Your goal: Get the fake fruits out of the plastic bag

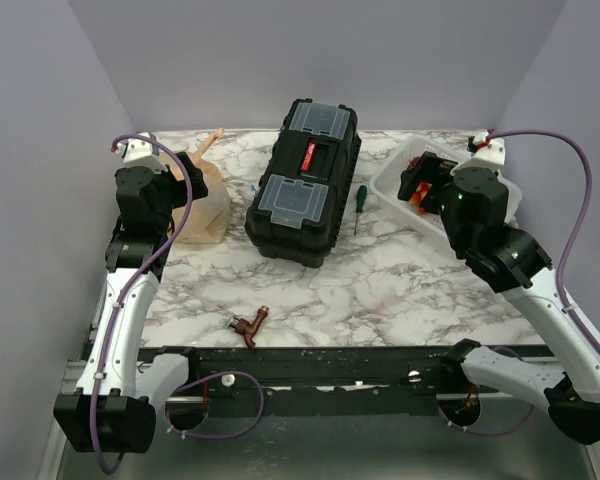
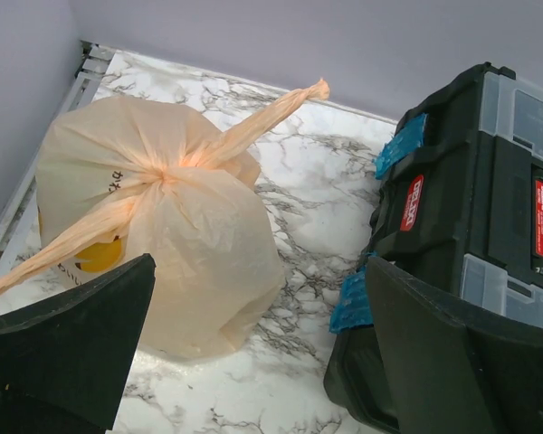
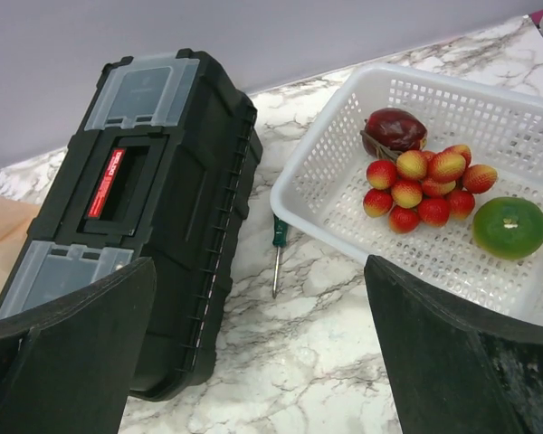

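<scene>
Our left gripper [image 2: 261, 298] stands wide open with nothing between its fingers, which frame the lower corners of the left wrist view. Just beyond and between them sits the plastic bag [image 2: 190, 244], upright on the marble table [image 1: 380, 290] and tied shut at its top. The knot [image 2: 158, 172] faces the camera. Its two twisted tails run along one diagonal, one pointing to the upper right of the frame and the other to the lower left. A yellow printed patch shows on the film low on the bag's left side. To the right of the bag, apart from it, is the black toolbox [image 2: 471, 235], whose long axis runs up the frame. In the top view the left arm rises along the left edge and bends its wrist in toward the bag at the upper left. Our right gripper [image 3: 259, 271] is equally wide and empty. Beyond it a green-handled screwdriver [image 3: 277, 253] lies between the toolbox and a white lattice basket [image 3: 344, 154] at the upper right. In the basket rest a red-yellow grape cluster [image 3: 425, 185], a dark red fruit [image 3: 395, 129] and a green fruit [image 3: 509, 226]. The right arm reaches up from the lower right, its wrist over the basket. A small brown metal fitting [image 1: 250, 325] lies near the bottom edge of the table.
</scene>
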{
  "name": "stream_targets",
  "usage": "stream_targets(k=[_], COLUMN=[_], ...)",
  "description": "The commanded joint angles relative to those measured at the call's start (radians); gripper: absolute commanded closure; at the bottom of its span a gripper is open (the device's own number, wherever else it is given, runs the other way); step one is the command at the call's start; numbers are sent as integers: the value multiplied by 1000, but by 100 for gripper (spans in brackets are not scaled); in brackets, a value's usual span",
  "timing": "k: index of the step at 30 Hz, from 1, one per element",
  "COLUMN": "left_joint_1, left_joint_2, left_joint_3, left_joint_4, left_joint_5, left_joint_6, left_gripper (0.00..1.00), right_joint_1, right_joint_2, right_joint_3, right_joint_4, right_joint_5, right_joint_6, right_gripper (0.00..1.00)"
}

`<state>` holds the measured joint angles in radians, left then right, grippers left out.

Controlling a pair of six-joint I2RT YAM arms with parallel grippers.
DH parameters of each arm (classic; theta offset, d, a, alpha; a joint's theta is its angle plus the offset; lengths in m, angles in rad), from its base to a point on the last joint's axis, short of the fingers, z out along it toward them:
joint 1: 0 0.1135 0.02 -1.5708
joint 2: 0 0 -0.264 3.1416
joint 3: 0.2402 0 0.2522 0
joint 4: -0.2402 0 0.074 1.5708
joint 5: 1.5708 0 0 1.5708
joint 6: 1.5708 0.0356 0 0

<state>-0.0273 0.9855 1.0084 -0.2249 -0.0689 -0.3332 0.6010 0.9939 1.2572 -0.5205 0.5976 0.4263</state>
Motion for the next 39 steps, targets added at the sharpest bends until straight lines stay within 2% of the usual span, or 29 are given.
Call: stream_targets(k=[1, 6, 13, 18, 24, 36, 39], left_joint_1=[6, 6, 13, 48, 75, 84, 85], left_joint_2=[-27, -25, 17, 54, 132, 363, 403], left_joint_3=[-3, -15, -2, -2, 34, 122, 139], left_joint_4=[2, 0, -8, -6, -55, -106, -106], left_joint_5=[20, -23, -3, -7, -75, 29, 66], left_joint_6=[-12, -12, -22, -64, -128, -155, -122], left_gripper=[1, 1, 1, 1, 1, 1, 5], right_joint_1=[-3, -3, -3, -3, -3, -3, -3], right_joint_2=[-8, 23, 81, 85, 125, 244, 247], right_joint_3=[-11, 48, 71, 70, 113, 158, 124], right_joint_4=[-9, -59, -109, -121, -173, -247, -222], right_joint_5=[20, -25, -65, -89, -130, -177, -189], right_joint_6=[28, 28, 47, 71, 102, 161, 190], right_gripper=[0, 0, 0, 0, 0, 0, 0])
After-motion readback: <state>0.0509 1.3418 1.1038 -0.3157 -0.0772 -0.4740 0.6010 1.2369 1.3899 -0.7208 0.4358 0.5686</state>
